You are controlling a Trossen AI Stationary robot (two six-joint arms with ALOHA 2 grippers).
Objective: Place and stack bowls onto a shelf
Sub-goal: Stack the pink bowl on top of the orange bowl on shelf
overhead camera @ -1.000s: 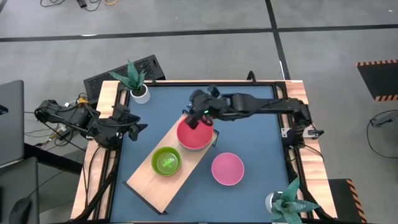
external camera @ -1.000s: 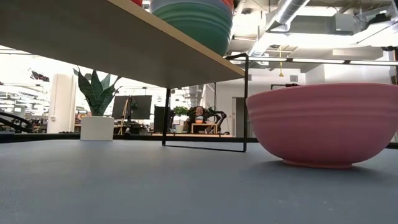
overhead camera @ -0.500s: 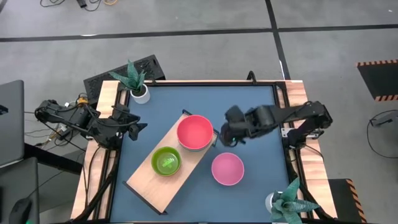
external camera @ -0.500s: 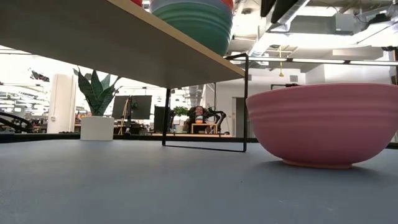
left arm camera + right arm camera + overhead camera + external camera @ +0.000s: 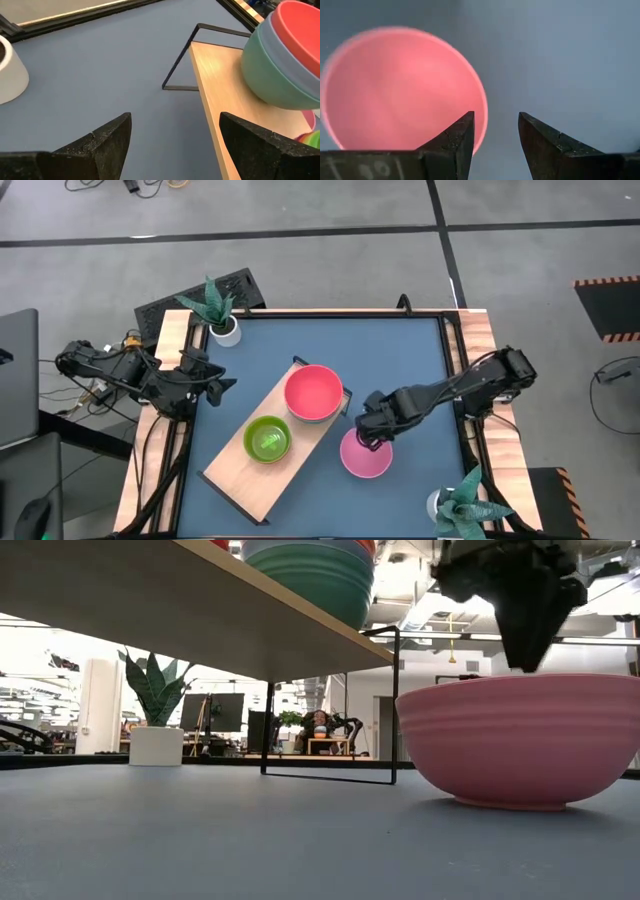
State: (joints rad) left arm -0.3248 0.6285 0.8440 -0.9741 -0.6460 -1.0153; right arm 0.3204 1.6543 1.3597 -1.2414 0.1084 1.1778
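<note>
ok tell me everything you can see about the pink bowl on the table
The pink bowl is round, plain pink, plastic-looking, with faint horizontal ridges on its outer wall in the low view. It sits upright and empty on the blue tabletop, off the shelf, beside the shelf's right end. The right pincer, open, hangs over its rim; whether it touches the bowl cannot be told.

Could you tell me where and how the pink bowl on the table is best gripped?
Grip the pink bowl by its thin upright rim, coming straight down with one finger inside and one outside. It sits mouth-up on the table, and the open right gripper already hovers over its rim.
</note>
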